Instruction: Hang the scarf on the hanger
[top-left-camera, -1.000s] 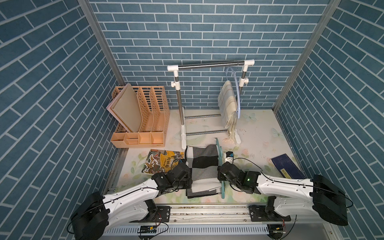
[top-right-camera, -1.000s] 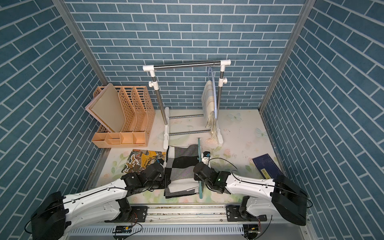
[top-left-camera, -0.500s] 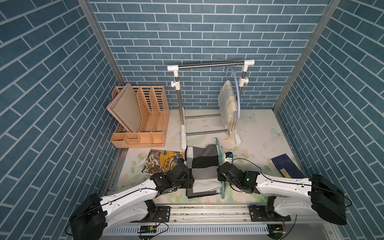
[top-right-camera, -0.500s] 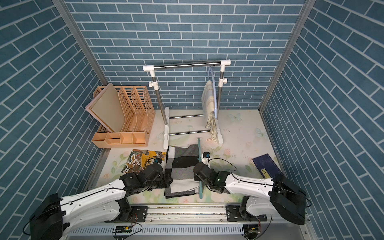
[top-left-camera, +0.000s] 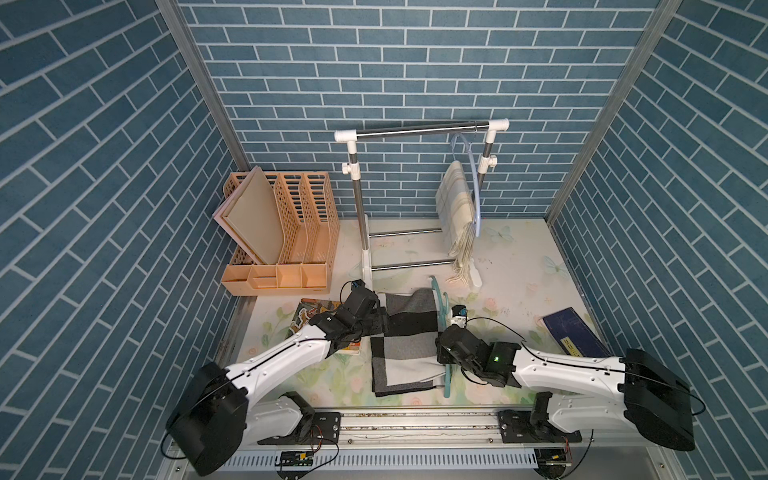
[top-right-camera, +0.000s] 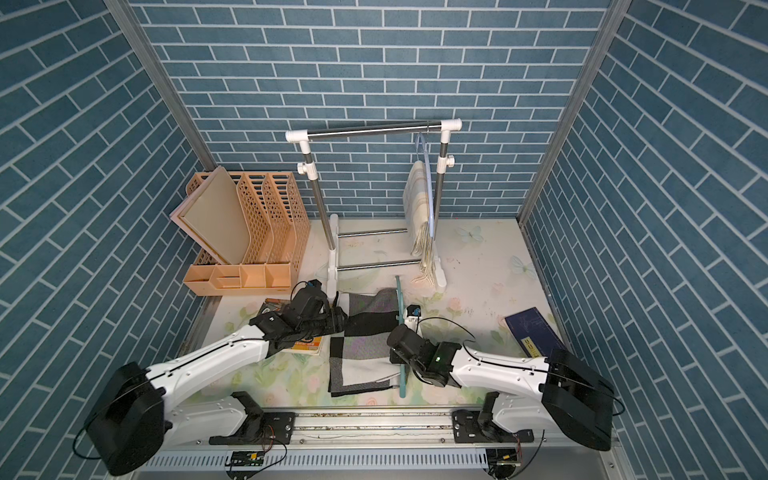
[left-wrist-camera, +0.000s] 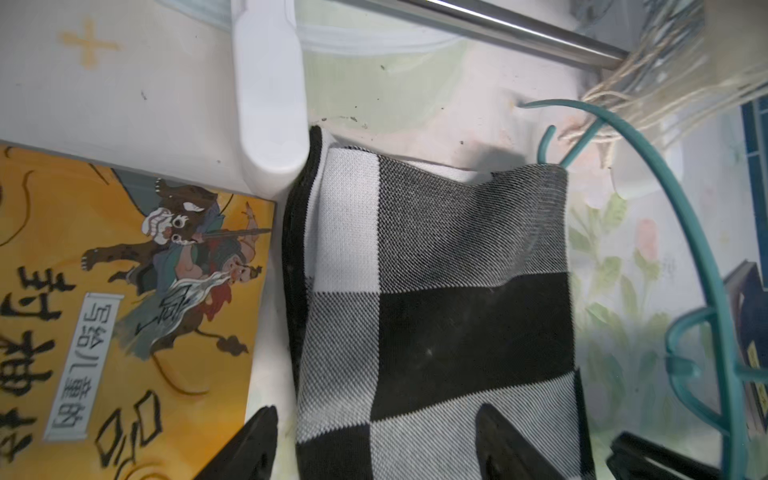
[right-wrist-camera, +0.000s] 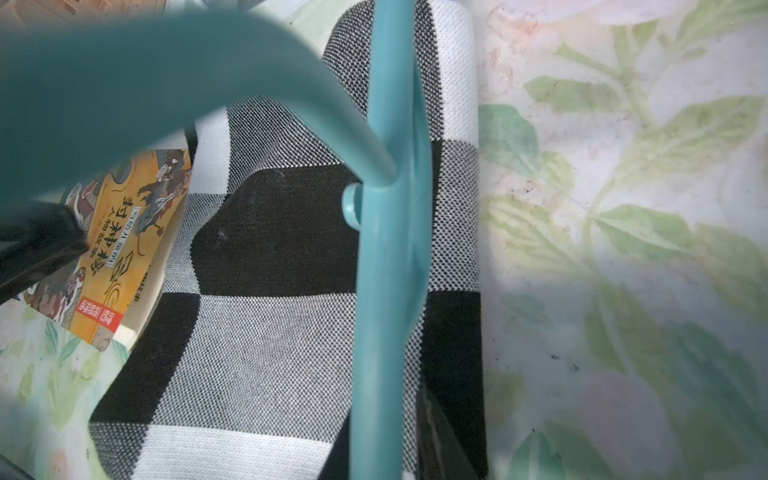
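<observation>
Left gripper (left-wrist-camera: 374, 415) is wide open over the scarf (top-left-camera: 405, 345), holding nothing. Right gripper (top-left-camera: 444, 353) pinches the hanger (right-wrist-camera: 386, 291), standing on edge in front of the rack (top-left-camera: 419, 129). Scarf lies flat there, one edge under the hanger's bar. I think lifting it is left.

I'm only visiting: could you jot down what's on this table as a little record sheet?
Checked scarf: lying on the table, not hung
Teal hanger: over the scarf's edge, right arm's side
Left gripper: open, over the opposite edge
Right gripper: at the hanger, grip unclear
Rack: behind, cream scarf hanging on it
</observation>
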